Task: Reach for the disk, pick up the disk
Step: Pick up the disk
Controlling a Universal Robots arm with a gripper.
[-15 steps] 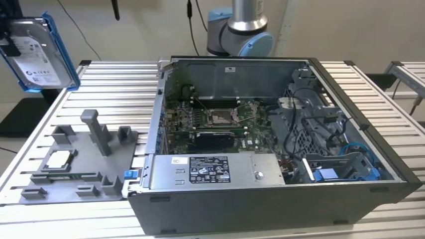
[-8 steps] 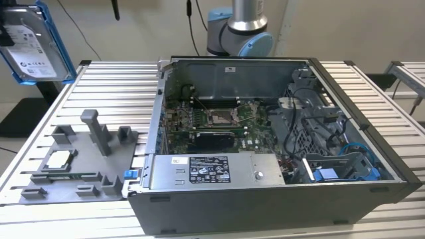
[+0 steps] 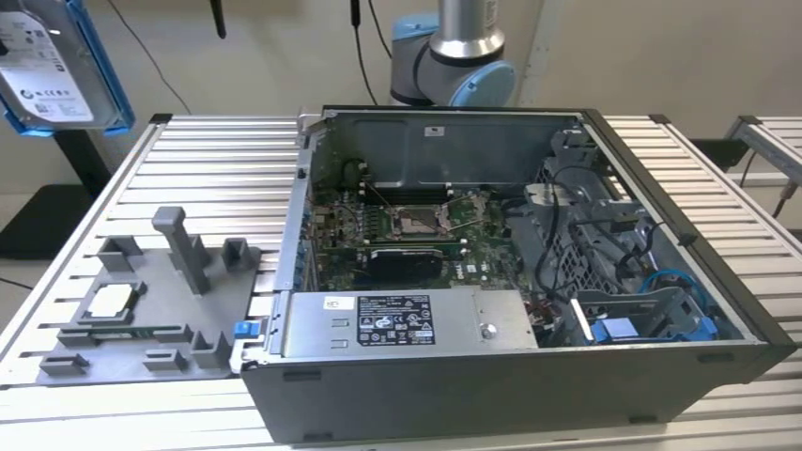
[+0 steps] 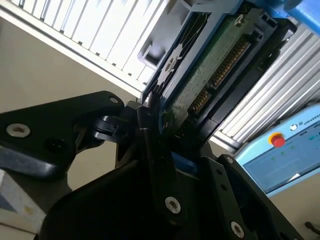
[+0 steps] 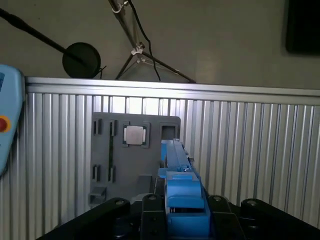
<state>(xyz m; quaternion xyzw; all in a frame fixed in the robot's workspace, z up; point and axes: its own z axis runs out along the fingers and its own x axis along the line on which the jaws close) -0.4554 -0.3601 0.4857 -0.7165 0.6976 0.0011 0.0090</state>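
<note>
Blue plastic edging marks the disk (image 3: 51, 68), which is seen held in the air at ten o'clock in the exterior view, well apart from the ribbed table (image 3: 213, 160) and the grey holder tray (image 3: 150, 282) at eight o'clock. In the second wrist view the gripper (image 4: 170, 130) is clamped on the disk's edge. Reach and pickup are judged complete; nothing is left.

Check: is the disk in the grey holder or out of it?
Out: the disk is raised clear of the grey holder, clamped in the gripper.
</note>
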